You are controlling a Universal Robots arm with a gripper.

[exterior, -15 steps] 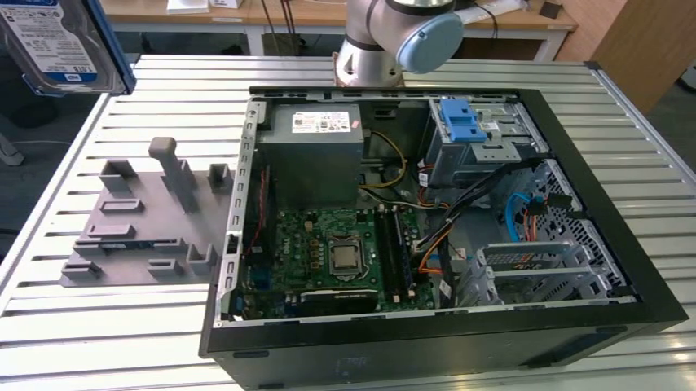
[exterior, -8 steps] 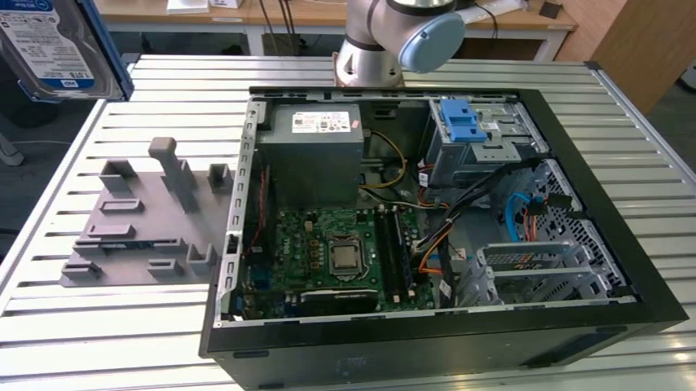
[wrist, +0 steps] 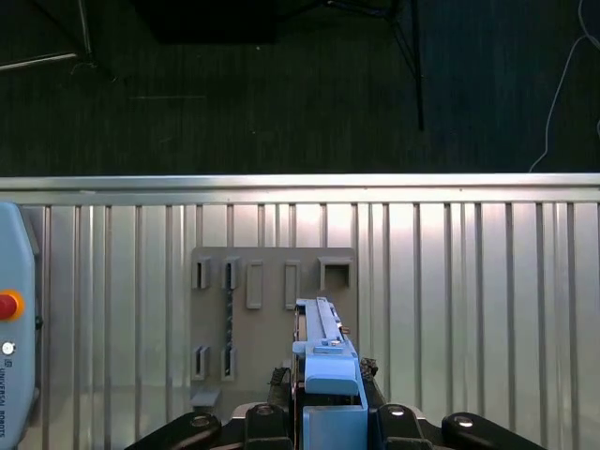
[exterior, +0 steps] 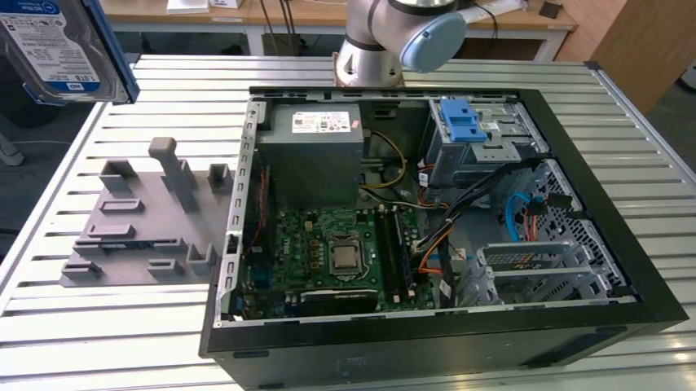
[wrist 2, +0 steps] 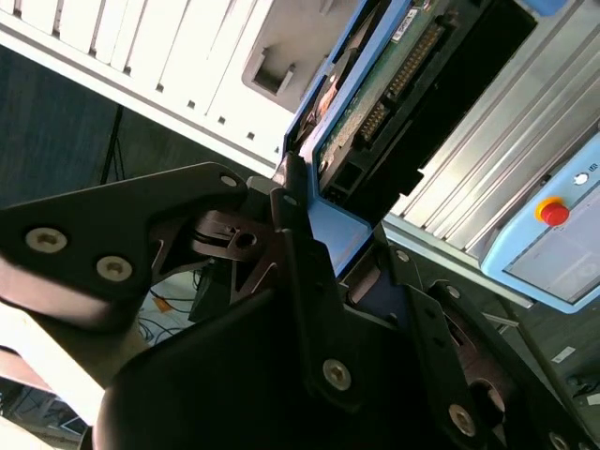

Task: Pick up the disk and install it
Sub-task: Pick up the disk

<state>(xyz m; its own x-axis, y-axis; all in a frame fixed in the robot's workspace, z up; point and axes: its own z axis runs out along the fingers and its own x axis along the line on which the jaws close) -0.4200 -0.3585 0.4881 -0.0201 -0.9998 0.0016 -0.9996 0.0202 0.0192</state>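
The jaws pinch the disk [exterior: 60, 49] by its blue frame, seemingly squarely, high at the exterior view's far left, so carrying it well means holding it steady, clear of the computer case [exterior: 435, 350] rim.

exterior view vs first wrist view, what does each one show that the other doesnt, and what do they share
Exterior view, not the first wrist view: the open computer case with its motherboard, and the robot arm beyond it. First wrist view, not the exterior view: the gripper shut on the disk, a red button, and dark floor beyond the table. Shared: the disk, the grey fixture and the slatted table.
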